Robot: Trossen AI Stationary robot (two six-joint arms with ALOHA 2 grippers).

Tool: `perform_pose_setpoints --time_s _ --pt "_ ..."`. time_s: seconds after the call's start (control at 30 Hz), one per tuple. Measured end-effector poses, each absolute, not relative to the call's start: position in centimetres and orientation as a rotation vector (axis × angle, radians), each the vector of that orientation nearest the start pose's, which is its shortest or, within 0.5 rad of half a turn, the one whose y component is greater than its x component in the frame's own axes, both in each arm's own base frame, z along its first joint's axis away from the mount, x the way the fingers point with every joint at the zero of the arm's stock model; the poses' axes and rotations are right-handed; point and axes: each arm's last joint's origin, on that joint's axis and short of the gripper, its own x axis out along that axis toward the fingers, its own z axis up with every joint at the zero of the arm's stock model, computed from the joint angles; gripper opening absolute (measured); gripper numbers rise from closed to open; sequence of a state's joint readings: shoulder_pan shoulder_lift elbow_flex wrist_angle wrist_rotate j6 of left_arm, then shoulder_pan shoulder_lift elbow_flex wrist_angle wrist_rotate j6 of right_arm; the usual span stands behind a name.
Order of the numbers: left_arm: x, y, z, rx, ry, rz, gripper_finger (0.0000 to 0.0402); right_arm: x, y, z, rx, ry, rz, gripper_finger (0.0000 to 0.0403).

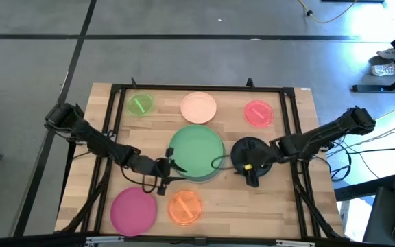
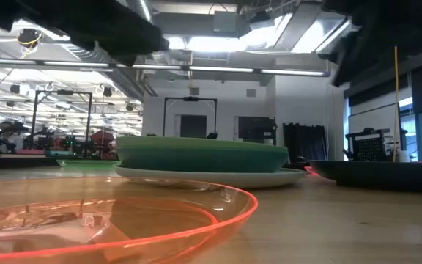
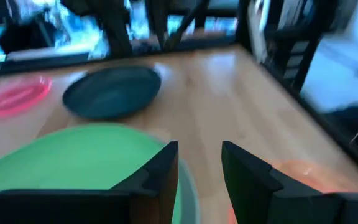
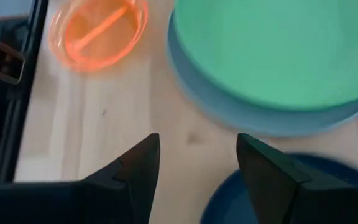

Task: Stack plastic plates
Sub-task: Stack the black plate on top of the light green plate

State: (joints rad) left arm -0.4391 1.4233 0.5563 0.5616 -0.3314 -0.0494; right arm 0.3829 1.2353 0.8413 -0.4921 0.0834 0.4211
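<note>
Nearest the table's front edge, a magenta plate [image 1: 133, 209] and a translucent orange plate [image 1: 184, 207] are seen lying side by side on the wooden table [image 1: 286, 206], the orange one also filling the foreground of the low view [image 2: 116, 220].

Just behind them, the left gripper [image 1: 164, 169] is held above the near-left rim of the green plate [image 1: 196, 151]; its fingers [image 3: 157, 171] are seen spread apart with nothing between them. The green plate is stacked on a pale blue-grey plate [image 4: 229, 106], whose rim is shown jutting out beneath it, at the middle of the table.

To the right of this stack, a dark teal plate [image 1: 250, 151] is placed, and the right gripper [image 1: 250, 171] is hung over its near edge. Its fingers [image 4: 138, 165] are likewise seen parted and empty, with bare wood between them.

Along the far side, a lime green plate [image 1: 140, 104], a peach plate [image 1: 199, 107] and a pink-red plate [image 1: 258, 113] are laid out in a row, well apart from one another.
</note>
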Motion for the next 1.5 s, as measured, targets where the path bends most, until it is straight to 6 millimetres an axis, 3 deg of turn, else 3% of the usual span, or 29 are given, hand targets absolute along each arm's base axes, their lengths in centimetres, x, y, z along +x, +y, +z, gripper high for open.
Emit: perform_pose_setpoints --time_s 0.17,0.4,0.77,0.9,1.3,1.5 --pt "24.9 -10.7 17.6 0.022 0.176 -0.106 0.0117 21.8 10.2 22.4 0.192 1.045 0.056 0.0204" --pt "25.0 -10.8 17.7 -0.013 0.161 -0.108 0.0117 20.5 10.9 20.1 0.163 1.267 -0.086 0.0204" --pt "25.0 -10.7 17.7 -0.058 0.160 -0.077 0.0117 21.3 12.0 17.3 0.070 1.338 -0.131 0.0200" --pt "25.0 -10.7 17.7 -0.062 0.160 -0.076 0.0117 21.6 12.1 16.3 0.024 1.374 -0.132 0.0168" --pt "25.0 -10.7 17.7 -0.062 0.161 -0.072 0.0117 21.9 12.2 14.9 -0.043 1.421 -0.135 0.0015" --pt "25.0 -10.5 17.7 -0.057 0.155 -0.010 0.0117 21.9 12.1 15.4 -0.090 1.437 -0.151 0.0016"
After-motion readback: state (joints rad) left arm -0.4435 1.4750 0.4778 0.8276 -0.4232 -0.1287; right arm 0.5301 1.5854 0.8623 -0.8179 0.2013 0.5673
